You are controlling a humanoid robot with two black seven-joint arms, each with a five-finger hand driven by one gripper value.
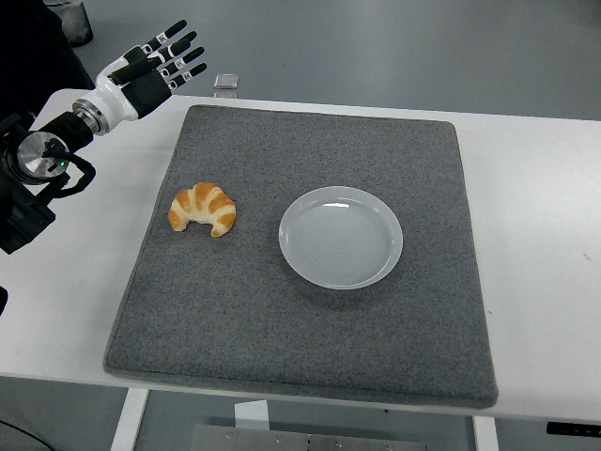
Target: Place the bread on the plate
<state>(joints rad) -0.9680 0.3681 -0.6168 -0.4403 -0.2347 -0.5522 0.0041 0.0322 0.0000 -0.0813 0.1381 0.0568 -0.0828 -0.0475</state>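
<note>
1. A croissant (203, 208) lies on the left part of a grey felt mat (310, 310), apart from the white plate (341, 236) to its right; the plate holds nothing, so the bread is not yet placed.
2. The curved, flaky pastry could crush or flake under too firm a squeeze, or roll out of a loose pinch, this onlooker judges.
3. A low carry could clip the plate's raised rim and nudge the dish across the mat.
4. The robot's left hand (155, 66) hovers high over the table's far left corner, well apart from the croissant, fingers spread straight and holding nothing.
5. Its black forearm enters from the left edge, angled up and away.
6. The right arm is out of view.
</note>
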